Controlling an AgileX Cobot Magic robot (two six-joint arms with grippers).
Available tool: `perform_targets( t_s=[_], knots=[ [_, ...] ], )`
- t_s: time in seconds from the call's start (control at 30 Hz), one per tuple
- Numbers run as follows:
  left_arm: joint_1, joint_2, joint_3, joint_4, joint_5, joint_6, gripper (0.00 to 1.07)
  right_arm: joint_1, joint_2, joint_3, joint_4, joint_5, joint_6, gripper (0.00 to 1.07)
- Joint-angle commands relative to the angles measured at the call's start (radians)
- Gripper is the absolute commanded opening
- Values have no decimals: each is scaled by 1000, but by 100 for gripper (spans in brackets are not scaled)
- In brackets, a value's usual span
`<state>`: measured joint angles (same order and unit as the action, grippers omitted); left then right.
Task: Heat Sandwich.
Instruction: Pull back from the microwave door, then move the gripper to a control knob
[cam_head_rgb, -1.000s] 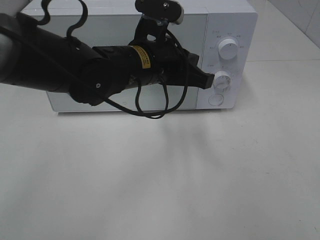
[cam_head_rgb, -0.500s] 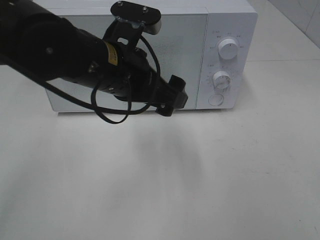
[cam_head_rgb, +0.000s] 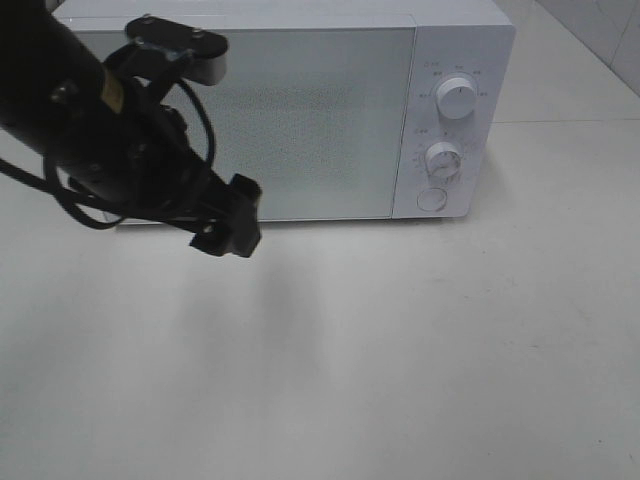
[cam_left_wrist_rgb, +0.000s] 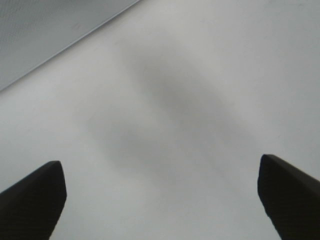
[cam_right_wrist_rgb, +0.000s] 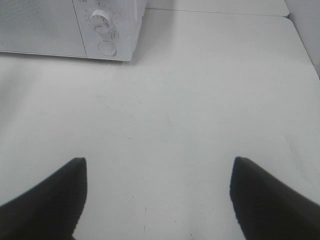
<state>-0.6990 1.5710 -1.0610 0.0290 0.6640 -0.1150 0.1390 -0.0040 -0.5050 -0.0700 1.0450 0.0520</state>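
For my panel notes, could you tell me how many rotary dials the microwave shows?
2: the upper dial on the microwave's right side, the lower dial directly beneath it, above a round button.

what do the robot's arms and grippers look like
The left arm is a thick black tube with a small yellow label, looping black cables and a black-and-white camera bracketed on top. The left gripper is black and blocky; its fingers are dark tapered wedges. Of the right gripper only two similar dark fingers show.
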Motion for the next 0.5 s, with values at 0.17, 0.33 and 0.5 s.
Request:
perform_targets(
  t_s=[0.17,0.33,0.5],
  knots=[
    [146,-125,116,-5,35,-3,98,-4,-26,1,3,-4,-3,76],
    [292,-236,196,-7,46,1,98,-4,-26,1,3,-4,-3,76],
    [465,-363,269,-12,78,4,98,-4,-26,1,3,-4,-3,76]
  ],
)
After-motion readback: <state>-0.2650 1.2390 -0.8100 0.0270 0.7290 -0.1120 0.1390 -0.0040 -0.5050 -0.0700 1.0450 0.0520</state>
